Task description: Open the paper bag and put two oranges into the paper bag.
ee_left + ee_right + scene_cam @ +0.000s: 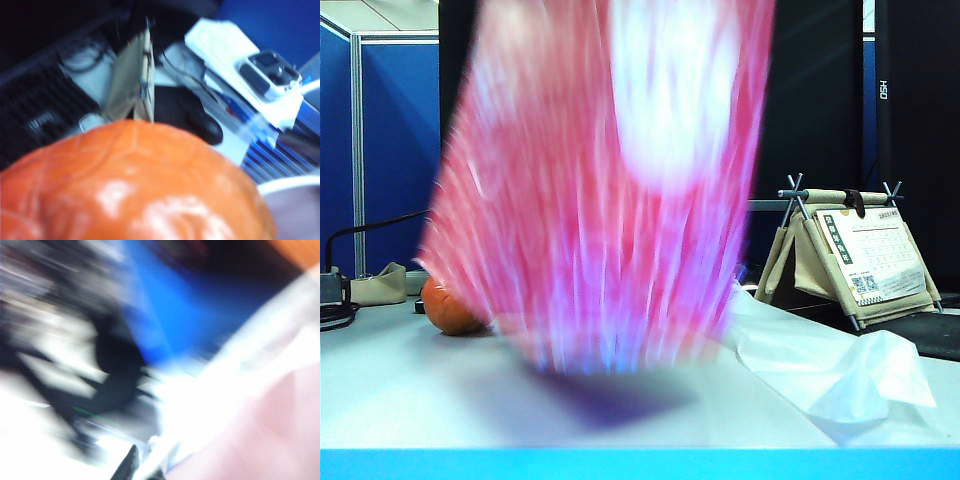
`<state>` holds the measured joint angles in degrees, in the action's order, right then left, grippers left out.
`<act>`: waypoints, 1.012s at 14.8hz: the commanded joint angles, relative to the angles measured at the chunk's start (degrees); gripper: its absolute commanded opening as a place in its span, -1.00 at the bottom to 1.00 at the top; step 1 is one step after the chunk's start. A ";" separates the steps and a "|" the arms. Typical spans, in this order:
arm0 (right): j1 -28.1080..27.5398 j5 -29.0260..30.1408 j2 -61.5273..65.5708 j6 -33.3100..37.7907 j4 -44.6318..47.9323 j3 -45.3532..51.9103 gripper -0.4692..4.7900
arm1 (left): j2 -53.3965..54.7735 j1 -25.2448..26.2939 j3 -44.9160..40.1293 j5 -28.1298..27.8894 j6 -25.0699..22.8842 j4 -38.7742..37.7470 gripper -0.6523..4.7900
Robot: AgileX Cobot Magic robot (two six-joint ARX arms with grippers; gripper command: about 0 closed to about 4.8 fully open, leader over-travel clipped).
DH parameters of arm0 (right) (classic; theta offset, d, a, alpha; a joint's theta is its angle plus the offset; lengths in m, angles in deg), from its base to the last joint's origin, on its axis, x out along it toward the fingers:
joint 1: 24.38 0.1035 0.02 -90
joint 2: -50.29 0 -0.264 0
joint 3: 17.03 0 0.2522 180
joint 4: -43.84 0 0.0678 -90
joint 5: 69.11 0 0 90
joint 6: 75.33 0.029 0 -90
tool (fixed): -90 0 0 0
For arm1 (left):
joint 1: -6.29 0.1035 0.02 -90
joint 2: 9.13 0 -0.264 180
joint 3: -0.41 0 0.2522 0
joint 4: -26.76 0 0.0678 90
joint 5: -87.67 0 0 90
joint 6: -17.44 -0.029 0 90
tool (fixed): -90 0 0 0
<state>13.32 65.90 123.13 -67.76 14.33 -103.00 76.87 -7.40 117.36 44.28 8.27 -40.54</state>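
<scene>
At the left edge of the table [410,400], one orange [448,309] sits on the surface, behind the lower left side of the paper bag [590,200] and partly hidden by it. My left claw does not show its fingers anywhere; its wrist camera is filled by a wrinkled, glossy orange [135,185] pressed close under the lens — whether I grip it or only hover against it, I cannot tell. The bag is a tall pink-red streak across the middle of the exterior view, badly blurred, its bottom edge just above a dark shadow. My right claw is clenched — its own view is a smear. On the right lies crumpled white tissue [840,375], a calendar stand [865,255] behind it.
</scene>
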 commanded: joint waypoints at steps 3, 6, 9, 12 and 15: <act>0.02 -28.76 0.77 -21.51 -8.90 -0.15 -0.84 | -0.11 -0.07 3.91 6.32 3.06 0.90 -0.78; 1.09 -28.61 0.90 -22.99 -8.90 -0.15 -0.84 | 0.57 -0.15 4.07 7.58 5.05 -0.39 -0.78; 4.39 -28.59 0.90 -26.95 -10.80 -0.15 -0.84 | 3.67 -0.15 4.07 7.58 4.17 -5.27 -0.78; 5.88 -31.02 0.90 -27.32 -12.57 -0.11 -0.84 | 6.10 -0.13 4.07 3.63 1.27 -9.25 -0.78; 5.88 -31.41 0.87 -27.28 -10.60 -0.13 -0.84 | 6.56 -0.37 4.00 1.53 -0.33 -12.70 -0.78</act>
<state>19.13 34.41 124.13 -94.93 2.57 -103.00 83.43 -7.67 121.12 45.79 8.38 -53.45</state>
